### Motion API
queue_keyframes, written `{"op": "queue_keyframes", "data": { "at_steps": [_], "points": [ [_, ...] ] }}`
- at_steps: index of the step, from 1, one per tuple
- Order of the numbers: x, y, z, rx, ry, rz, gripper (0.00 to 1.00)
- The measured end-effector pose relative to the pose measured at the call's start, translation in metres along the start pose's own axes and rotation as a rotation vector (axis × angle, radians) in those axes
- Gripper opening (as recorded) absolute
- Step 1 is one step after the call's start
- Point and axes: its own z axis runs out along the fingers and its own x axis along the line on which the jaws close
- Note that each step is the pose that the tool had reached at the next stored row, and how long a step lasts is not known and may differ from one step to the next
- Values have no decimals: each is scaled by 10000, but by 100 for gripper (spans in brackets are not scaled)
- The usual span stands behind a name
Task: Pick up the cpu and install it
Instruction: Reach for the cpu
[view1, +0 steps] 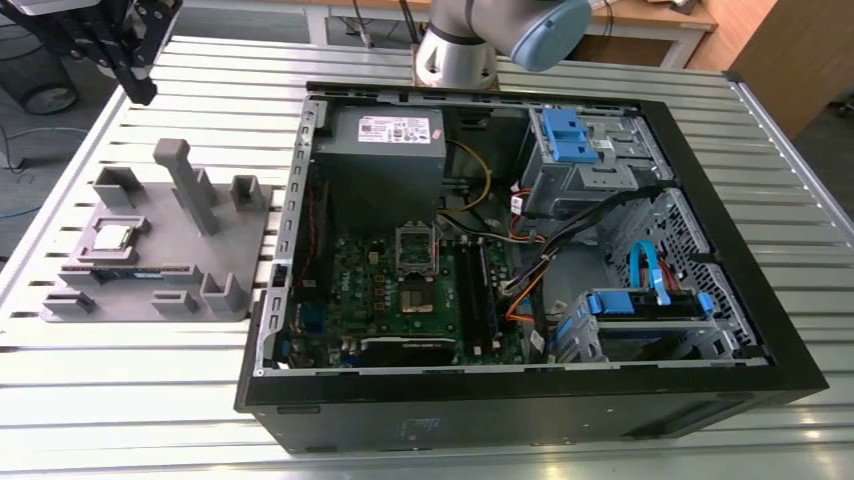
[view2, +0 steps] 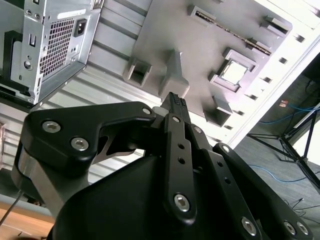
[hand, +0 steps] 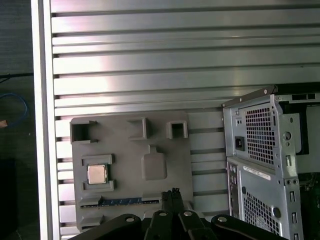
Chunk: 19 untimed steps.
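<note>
While the hand (view1: 138, 92) hangs over the desk (view1: 134, 400) with its jaws closed on nothing, we see the cpu (view1: 112, 237) lying in a pocket of the grey holder tray (view1: 167, 255). In the exterior view, that tray sits at nine o'clock from the open computer case (view1: 534, 400).

The cpu (view1: 111, 237) is seen as a small square chip with a silvery-grey metal top. It is laid flat in a square pocket of the grey tray (view1: 158, 250), at the exterior view's middle left.
</note>
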Motion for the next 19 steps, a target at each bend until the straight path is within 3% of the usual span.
{"op": "queue_keyframes", "data": {
  "at_steps": [5, 13, 17, 19],
  "points": [
    [75, -6, 4, 0, 0, -1, 11],
    [82, -7, 5, 1, 2, -1, 11],
    [83, -7, 12, 16, 218, 9, 11],
    [83, -7, 12, 17, 224, 9, 11]
  ]
}}
